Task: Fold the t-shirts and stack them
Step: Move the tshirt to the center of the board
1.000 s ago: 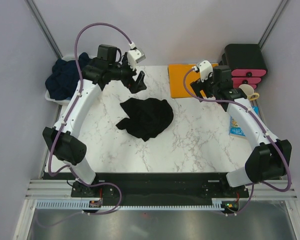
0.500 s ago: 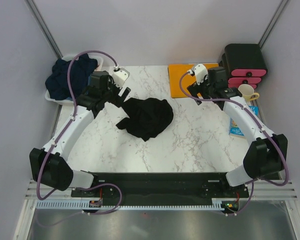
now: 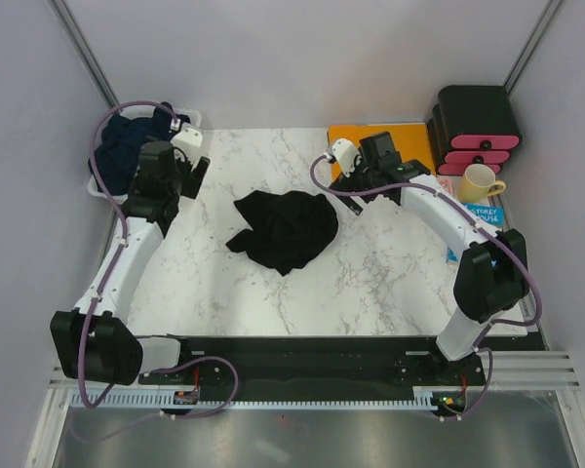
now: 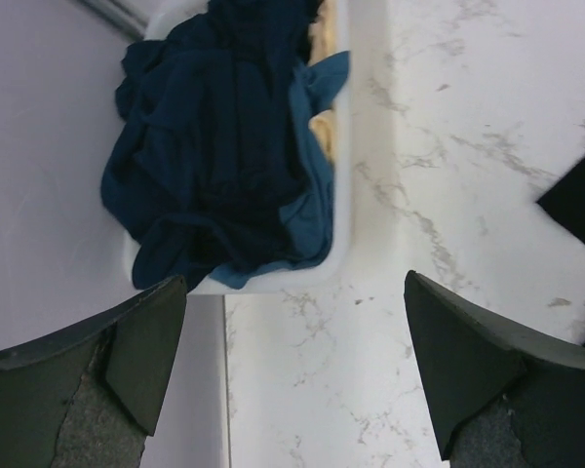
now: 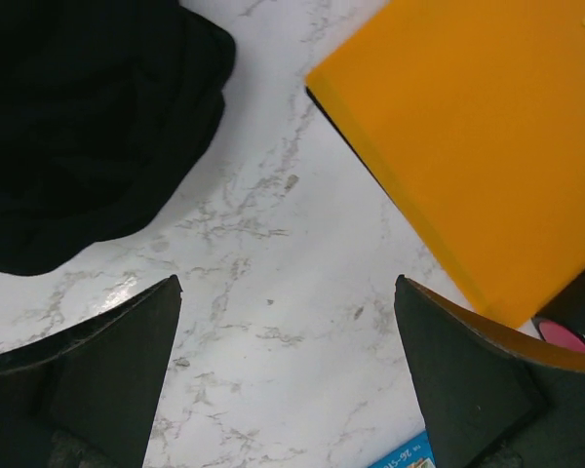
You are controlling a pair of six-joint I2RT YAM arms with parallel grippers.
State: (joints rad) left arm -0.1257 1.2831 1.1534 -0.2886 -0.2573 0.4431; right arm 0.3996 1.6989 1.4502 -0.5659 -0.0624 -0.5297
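Observation:
A plain black t-shirt (image 3: 285,229) lies crumpled in the middle of the marble table. Dark navy t-shirts (image 3: 125,146) are heaped in a white bin (image 3: 96,187) at the back left. My left gripper (image 3: 195,172) hangs open over the table just right of the bin, and nothing is between its fingers. In the left wrist view the navy t-shirts (image 4: 224,146) fill the bin (image 4: 346,195) ahead of the left gripper (image 4: 292,361). My right gripper (image 3: 343,185) is open and empty, between the black t-shirt (image 5: 78,127) and the orange sheet (image 5: 478,127), over bare marble in the right wrist view (image 5: 288,361).
The flat orange sheet (image 3: 414,146) lies at the back right. A black and pink drawer unit (image 3: 478,127), a cream mug (image 3: 480,182) and a blue book (image 3: 478,219) stand along the right edge. Grey walls close both sides.
The left arm has swung left from the back of the table to beside the bin. The right arm has moved left off the orange sheet towards the black t-shirt. Both grippers stay open.

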